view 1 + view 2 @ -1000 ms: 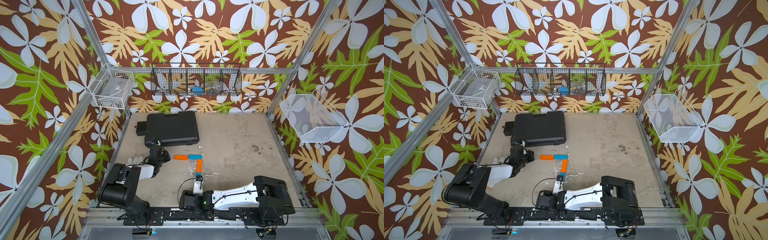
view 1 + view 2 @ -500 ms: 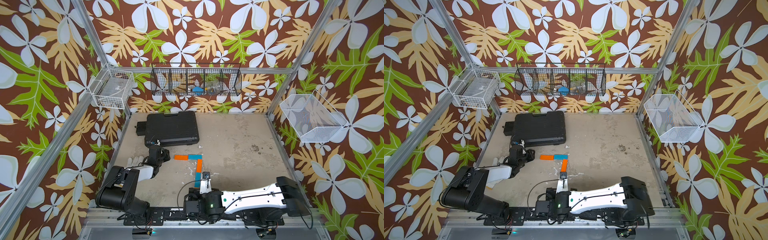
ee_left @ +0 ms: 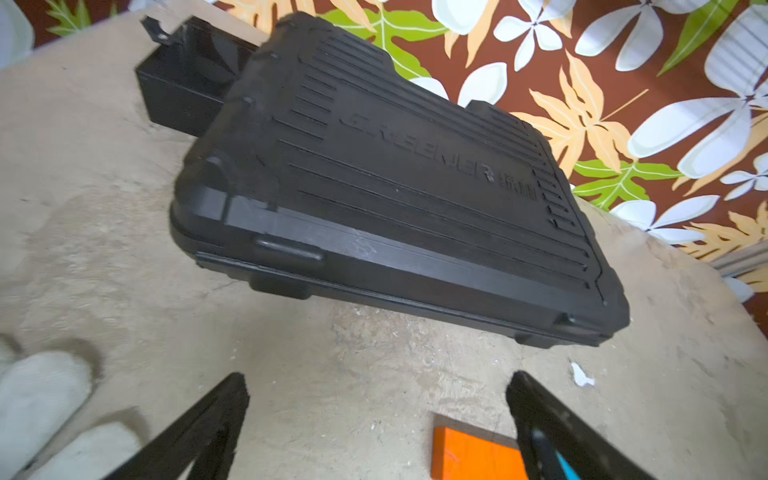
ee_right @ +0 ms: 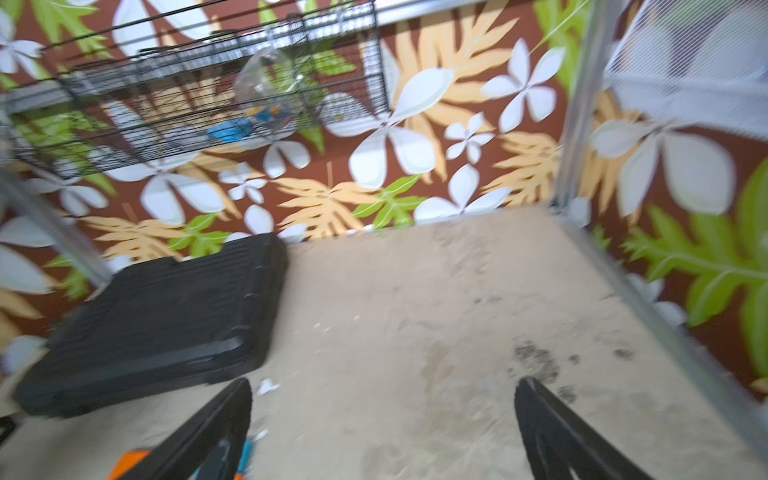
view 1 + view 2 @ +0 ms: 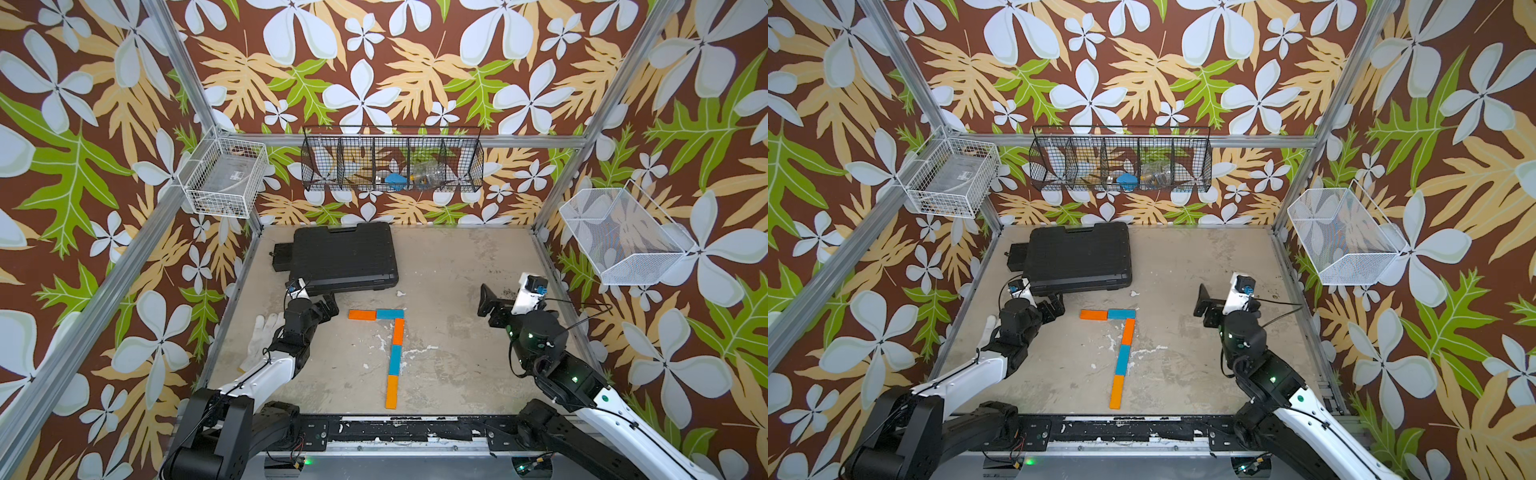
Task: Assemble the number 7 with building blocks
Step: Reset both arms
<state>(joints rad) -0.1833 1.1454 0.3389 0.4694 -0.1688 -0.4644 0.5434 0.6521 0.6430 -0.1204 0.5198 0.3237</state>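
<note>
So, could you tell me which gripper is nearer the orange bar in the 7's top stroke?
Left. The left gripper sits open just beside the orange bar, at its free end; the right gripper is well away, beyond the 7.

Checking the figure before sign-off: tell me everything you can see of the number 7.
The number 7 is five flat, smooth bars of equal size, plastic-looking, lying on the beige table. Its crossbar is an orange bar on the left and a blue bar on the right; from the blue end the stem runs toward the robot, orange, blue, orange, slanting slightly left. The bars meet end to end. Nothing grips it: the open left gripper sits clear of the orange end.
</note>
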